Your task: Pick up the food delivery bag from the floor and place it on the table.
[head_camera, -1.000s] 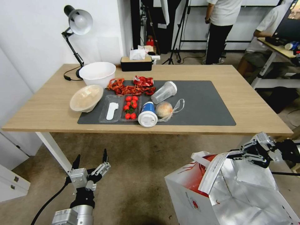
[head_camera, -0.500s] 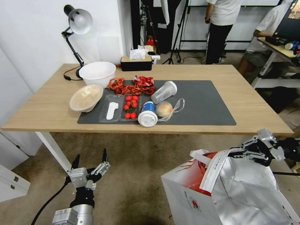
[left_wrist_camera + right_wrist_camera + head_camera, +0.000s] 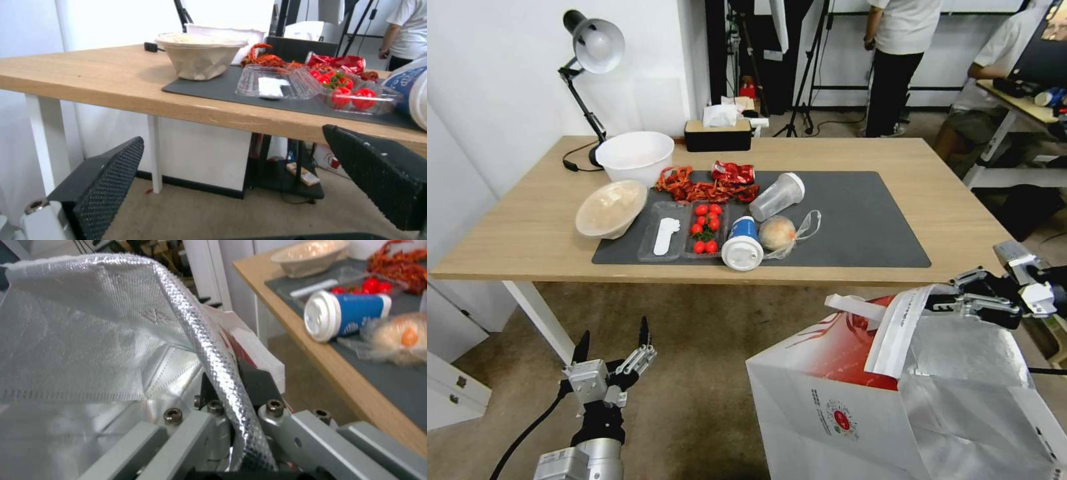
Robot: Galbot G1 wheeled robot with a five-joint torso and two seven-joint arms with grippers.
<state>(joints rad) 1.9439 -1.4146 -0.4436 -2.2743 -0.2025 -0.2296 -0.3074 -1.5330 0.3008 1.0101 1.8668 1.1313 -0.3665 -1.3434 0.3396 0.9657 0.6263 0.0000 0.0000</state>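
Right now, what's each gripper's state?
Left gripper: open, empty, in front of the table, near tabletop height.
Right gripper: shut on the food delivery bag at its foil rim.

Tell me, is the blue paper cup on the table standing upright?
No. In the head view the blue paper cup lies on its side on the dark grey mat of the table, with its white lid toward the table's near edge.
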